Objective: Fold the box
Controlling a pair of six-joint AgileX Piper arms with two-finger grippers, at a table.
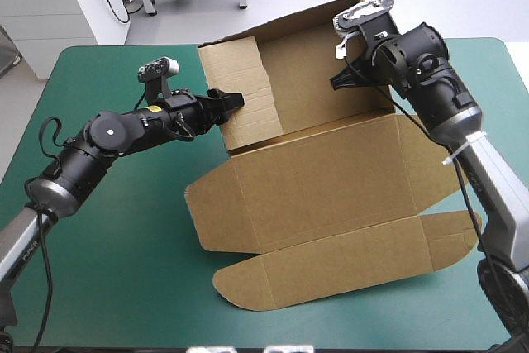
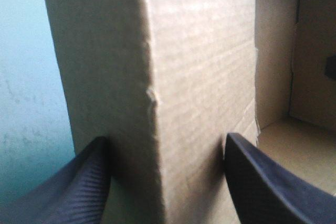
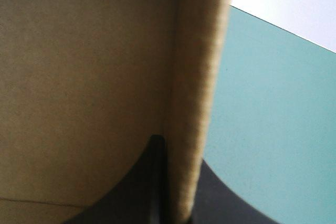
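Observation:
The brown box (image 1: 331, 179) lies mid-table with its back and left walls raised and its lid panel flat toward the front. My left gripper (image 1: 230, 103) has the folded edge of the left wall between its part-shut fingers. In the left wrist view the left gripper (image 2: 168, 182) straddles a folded corner of the box wall (image 2: 199, 66). My right gripper (image 1: 340, 80) reaches down at the box's far right corner. In the right wrist view the right gripper (image 3: 176, 182) is all but shut, with the edge of a raised box wall (image 3: 197, 77) between its fingers.
The flat lid and its rounded tuck flap (image 1: 331, 274) stretch toward the table's front edge. Bare teal-green cover (image 1: 107, 270) lies left of and in front of the box, and more shows beside the right wall (image 3: 262, 129).

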